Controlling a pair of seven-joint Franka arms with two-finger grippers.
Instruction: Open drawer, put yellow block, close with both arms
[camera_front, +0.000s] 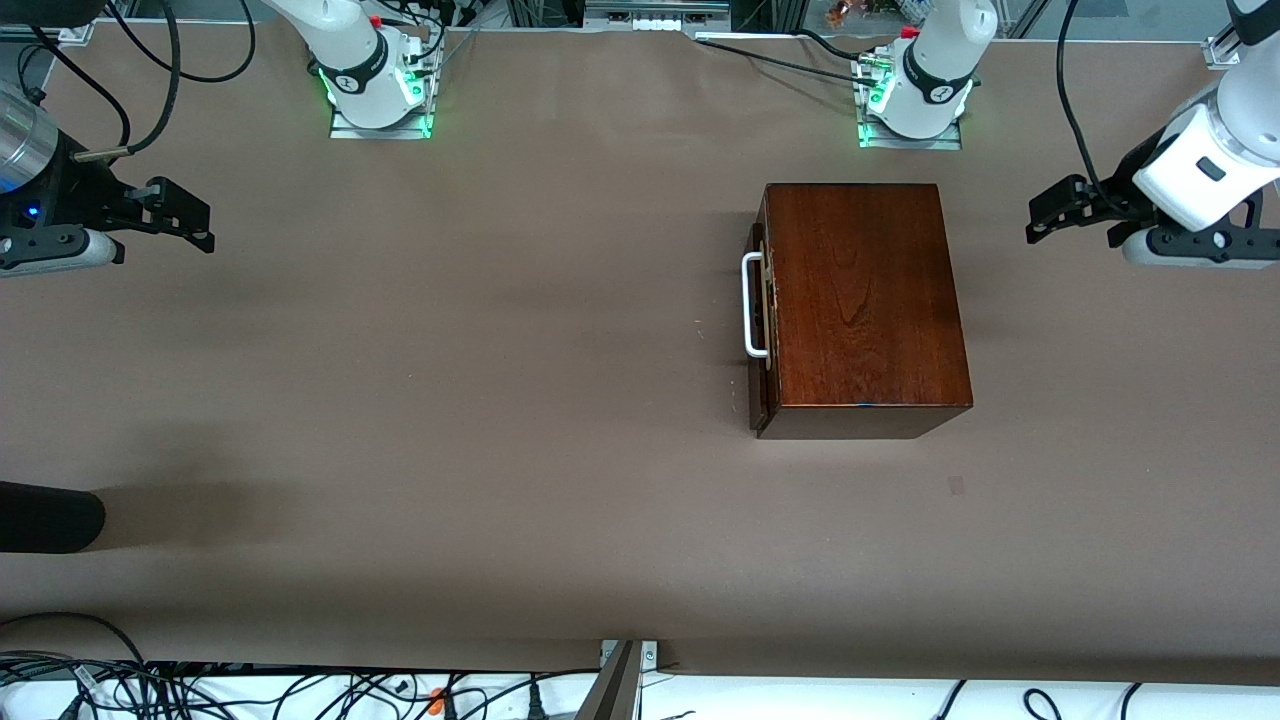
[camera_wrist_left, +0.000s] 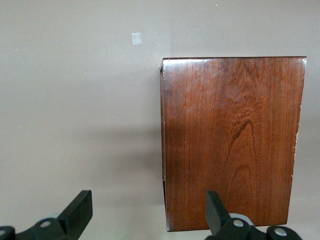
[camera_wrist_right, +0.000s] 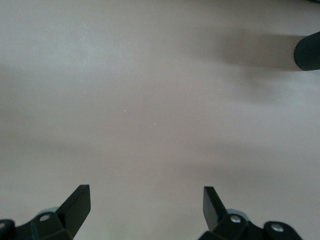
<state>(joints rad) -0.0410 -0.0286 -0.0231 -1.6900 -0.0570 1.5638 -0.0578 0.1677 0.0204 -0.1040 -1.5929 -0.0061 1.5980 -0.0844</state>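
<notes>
The reddish-brown wooden box (camera_front: 860, 295) stands on the table toward the left arm's end. Its drawer (camera_front: 758, 335) is pushed in, with the dark front and white U-shaped handle (camera_front: 750, 305) facing the right arm's end. The left wrist view shows the box's top (camera_wrist_left: 230, 142); the handle is hidden there. No yellow block shows in any view. My left gripper (camera_front: 1040, 220) (camera_wrist_left: 148, 197) is open and empty, hovering beside the box at the left arm's end. My right gripper (camera_front: 205, 228) (camera_wrist_right: 146, 192) is open and empty over bare table at the right arm's end.
A black rounded object (camera_front: 50, 518) (camera_wrist_right: 307, 52) pokes in at the right arm's end, nearer the front camera than my right gripper. A small pale mark (camera_front: 955, 485) (camera_wrist_left: 136, 39) lies on the brown table (camera_front: 450, 400) near the box. Cables hang along the front edge.
</notes>
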